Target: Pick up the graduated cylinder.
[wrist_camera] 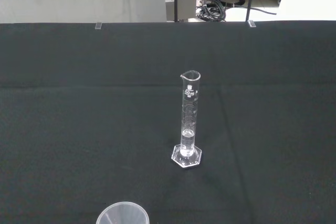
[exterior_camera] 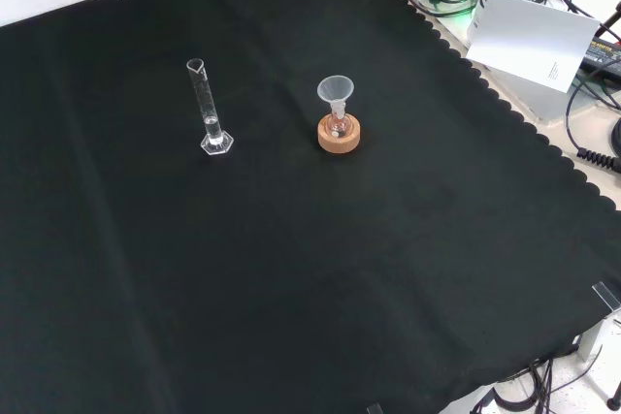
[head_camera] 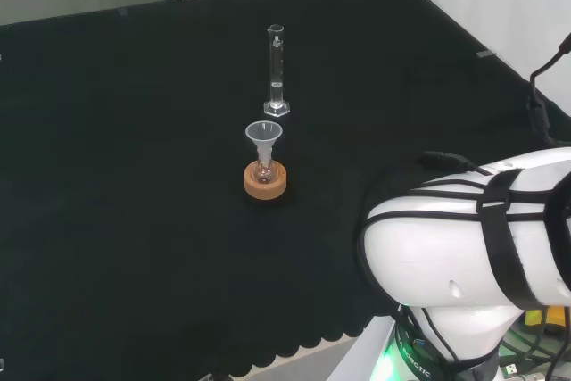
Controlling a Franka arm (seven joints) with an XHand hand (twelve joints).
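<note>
A tall clear graduated cylinder (head_camera: 277,73) stands upright on its hexagonal foot in the middle of the black cloth. The front view has the cylinder (exterior_camera: 207,109) to the left of a flask. In the wrist view the cylinder (wrist_camera: 189,121) stands some way ahead of the camera, with nothing touching it.
A small flask with a clear funnel (head_camera: 264,136) in its neck sits on a cork ring (head_camera: 265,179), nearer than the cylinder in the head view. The funnel (exterior_camera: 336,92) and ring (exterior_camera: 339,134) stand right of the cylinder in the front view. The arm's white links (head_camera: 473,238) rise at the head view's right.
</note>
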